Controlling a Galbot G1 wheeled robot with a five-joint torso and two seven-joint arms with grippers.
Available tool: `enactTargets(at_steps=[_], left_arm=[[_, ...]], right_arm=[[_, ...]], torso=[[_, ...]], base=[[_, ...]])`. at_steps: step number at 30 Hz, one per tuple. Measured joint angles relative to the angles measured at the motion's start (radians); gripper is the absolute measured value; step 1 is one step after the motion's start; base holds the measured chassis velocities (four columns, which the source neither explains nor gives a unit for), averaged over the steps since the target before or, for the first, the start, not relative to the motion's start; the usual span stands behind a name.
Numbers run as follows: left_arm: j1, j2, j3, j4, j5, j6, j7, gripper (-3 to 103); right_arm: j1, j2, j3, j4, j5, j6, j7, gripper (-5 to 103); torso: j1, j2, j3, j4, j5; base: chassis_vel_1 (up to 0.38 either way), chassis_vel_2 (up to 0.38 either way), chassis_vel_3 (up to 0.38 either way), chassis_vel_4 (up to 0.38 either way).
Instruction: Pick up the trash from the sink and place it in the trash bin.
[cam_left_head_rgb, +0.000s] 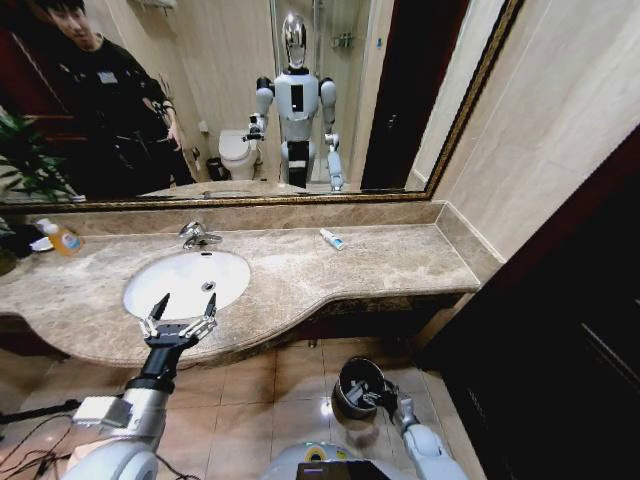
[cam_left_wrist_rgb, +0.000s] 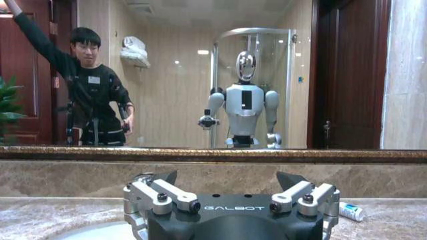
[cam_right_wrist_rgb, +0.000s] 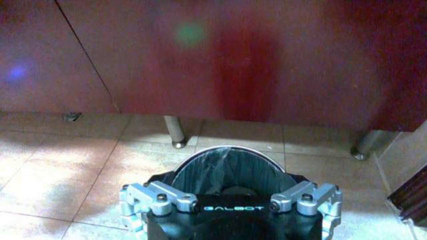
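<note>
While left tool (cam_left_head_rgb: 183, 308) is hovering open at worktop (cam_left_head_rgb: 330, 275) front edge by sink (cam_left_head_rgb: 187, 281), right tool (cam_left_head_rgb: 385, 397), state unclear, is hanging over trash bin (cam_left_head_rgb: 352, 385); tube (cam_left_head_rgb: 331, 238) is lying near back edge.

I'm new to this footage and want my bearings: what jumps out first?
The left tool hangs open over the near rim of the white sink, while the right tool sits low above the dark trash bin on the floor tiles. A small white tube with a blue end lies on the marble counter, right of the tap.

Gold-framed mirror (cam_left_head_rgb: 200, 100), tan floor tiles (cam_left_head_rgb: 290, 390), dark cabinet (cam_left_head_rgb: 560, 330).
</note>
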Motion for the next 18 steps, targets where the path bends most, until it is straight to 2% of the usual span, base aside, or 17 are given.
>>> enactTargets(at_steps=[9,18], left_arm=[[0.0,0.0,0.0,0.0,0.0,0.0,0.0,100],[0.0,0.0,0.0,0.0,0.0,0.0,0.0,100]], right_arm=[[-0.02,0.0,0.001,0.032,0.006,0.0,0.009,100],[-0.107,-0.005,0.002,0.226,0.059,-0.027,0.013,100]], torso=[[0.0,0.0,0.0,0.0,0.0],[0.0,0.0,0.0,0.0,0.0001]], base=[[0.0,0.0,0.0,0.0],[0.0,0.0,0.0,0.0]])
